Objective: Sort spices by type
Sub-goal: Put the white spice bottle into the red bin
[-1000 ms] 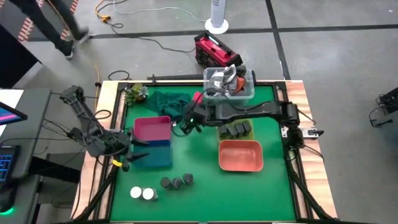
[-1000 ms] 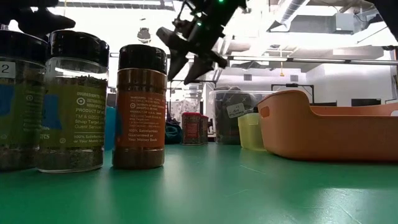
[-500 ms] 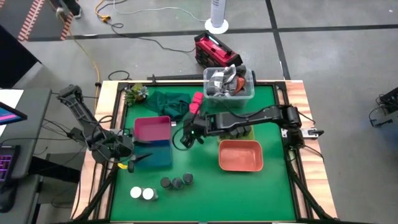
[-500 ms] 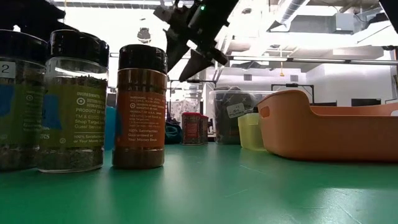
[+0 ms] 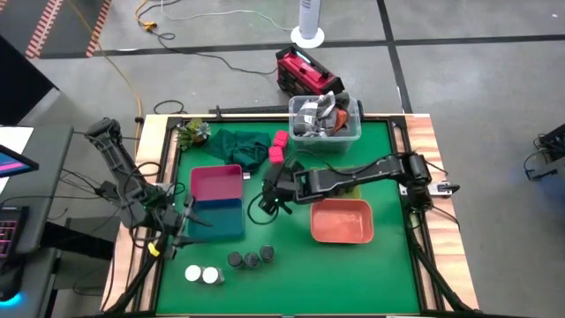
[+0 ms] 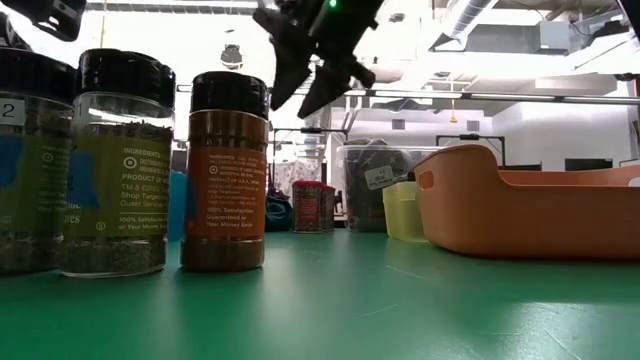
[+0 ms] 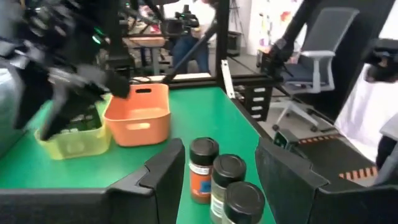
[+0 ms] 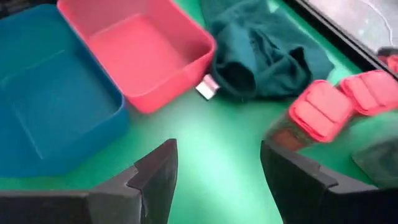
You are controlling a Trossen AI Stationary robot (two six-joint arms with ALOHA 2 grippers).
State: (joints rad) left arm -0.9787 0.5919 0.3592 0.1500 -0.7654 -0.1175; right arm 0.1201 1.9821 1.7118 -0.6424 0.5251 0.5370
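Observation:
Three round dark grey jars (image 5: 252, 258) stand on their bases near the table's near edge, beside two white-topped jars (image 5: 202, 275). Two pink-lidded spice containers sit by the green cloth (image 5: 237, 145). The dark grey blocks (image 5: 342, 185) lie in a yellow tray, mostly under my right arm. My right gripper (image 5: 269, 198) hangs open above the mat between the pink tray and the orange tray, touching nothing. It also shows open in its wrist view (image 8: 219, 149) and in the low view (image 6: 310, 60). My left gripper (image 5: 183, 226) is open over the blue tray's left side; the dark jars (image 7: 227, 177) lie ahead of it (image 7: 219, 149).
A pink tray (image 5: 216, 182) and a blue tray (image 5: 221, 217) stand side by side at the left. An orange tray (image 5: 342, 221) is at the right. A clear tub with grey clutter (image 5: 325, 119) stands at the far edge. Bare green mat lies between the trays.
My right gripper has moved from beside the pink-lidded spice containers toward the table's near edge, staying open above the mat. My left gripper has shifted a little toward the near edge. No spice has moved.

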